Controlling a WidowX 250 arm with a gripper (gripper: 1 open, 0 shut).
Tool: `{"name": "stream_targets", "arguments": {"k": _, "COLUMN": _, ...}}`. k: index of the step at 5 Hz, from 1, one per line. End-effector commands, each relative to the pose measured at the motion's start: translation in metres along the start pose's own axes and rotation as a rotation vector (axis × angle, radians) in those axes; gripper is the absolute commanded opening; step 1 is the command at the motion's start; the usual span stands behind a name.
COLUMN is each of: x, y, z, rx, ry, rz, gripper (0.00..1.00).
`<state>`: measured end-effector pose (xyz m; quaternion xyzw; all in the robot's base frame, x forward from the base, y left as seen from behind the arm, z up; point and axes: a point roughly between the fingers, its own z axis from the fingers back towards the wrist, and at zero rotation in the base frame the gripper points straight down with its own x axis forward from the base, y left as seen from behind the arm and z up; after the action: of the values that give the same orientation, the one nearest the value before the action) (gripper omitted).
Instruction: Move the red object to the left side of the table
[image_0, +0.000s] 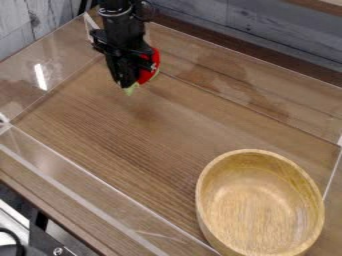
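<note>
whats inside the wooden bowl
Nothing: the wooden bowl shows only its bare inner surface. The near inner wall is hidden below the rim.

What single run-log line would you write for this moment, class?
gripper: shut on small glossy red toy fruit | fruit: lifted off brown wood-grain table | position: over table's left part | round light wooden bowl: empty, near right

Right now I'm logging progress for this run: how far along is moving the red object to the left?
Done: the gripper is shut on the red object and holds it off the table. In hand: it is being carried over the table's left part, well away from the wooden bowl. Left: lowering it onto the wood and opening the jaws; nothing shows a release yet.
</note>
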<state>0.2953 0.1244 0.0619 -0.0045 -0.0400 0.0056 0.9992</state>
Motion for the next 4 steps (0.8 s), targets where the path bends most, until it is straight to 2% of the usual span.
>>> {"name": "stream_targets", "arguments": {"k": 1, "x": 0.011, "y": 0.017, "z": 0.006, "rx": 0.038, "ry": -0.039, "rz": 0.006, "gripper": 0.00}}
{"name": "stream_targets", "arguments": {"k": 2, "x": 0.012, "y": 0.019, "z": -0.002, "rx": 0.042, "ry": -0.027, "rz": -0.004, "gripper": 0.00}}
{"name": "stream_targets", "arguments": {"k": 4, "x": 0.010, "y": 0.008, "z": -0.010, "rx": 0.034, "ry": -0.003, "rz": -0.038, "gripper": 0.00}}
